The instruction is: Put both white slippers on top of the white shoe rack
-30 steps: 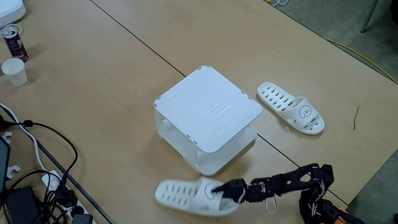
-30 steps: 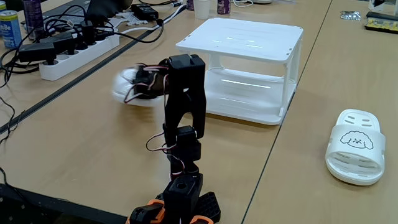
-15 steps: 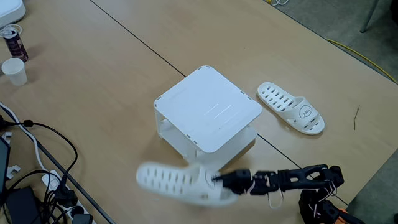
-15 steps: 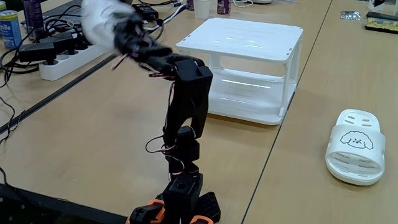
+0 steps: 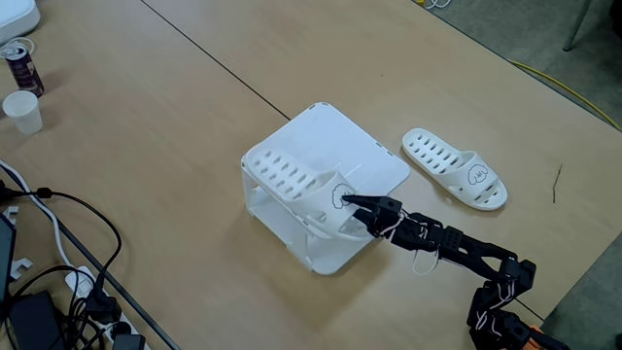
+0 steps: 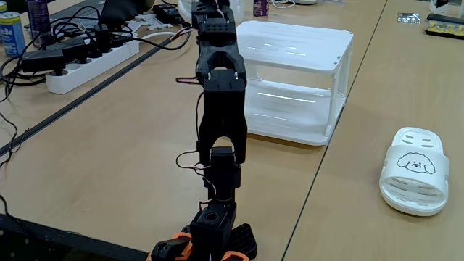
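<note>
Lifted off the table, one white slipper point(image 5: 299, 187) was held by its strap in the pinching gripper point(image 5: 348, 202) over the white shoe rack point(image 5: 374, 156), looking light and bendy.

One white slipper point(image 5: 296, 192) apparently over the white shoe rack point(image 5: 374, 156); the other slipper point(image 5: 455, 168) lies on the table beside it.
</note>
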You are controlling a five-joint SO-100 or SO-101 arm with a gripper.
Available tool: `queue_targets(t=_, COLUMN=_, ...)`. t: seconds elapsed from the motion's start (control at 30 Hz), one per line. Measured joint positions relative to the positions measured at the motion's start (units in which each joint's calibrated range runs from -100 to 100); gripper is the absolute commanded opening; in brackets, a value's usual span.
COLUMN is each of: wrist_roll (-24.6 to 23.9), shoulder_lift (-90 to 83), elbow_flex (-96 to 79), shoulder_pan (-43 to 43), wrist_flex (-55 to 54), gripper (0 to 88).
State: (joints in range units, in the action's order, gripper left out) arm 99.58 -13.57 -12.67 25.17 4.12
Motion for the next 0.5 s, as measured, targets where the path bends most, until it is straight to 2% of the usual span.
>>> queue_targets(t=0.5, wrist_roll=0.0, shoulder_lift=19.2, elbow_flex=16.1, shoulder_pan=-5.6, wrist_flex=0.9, gripper=0.8)
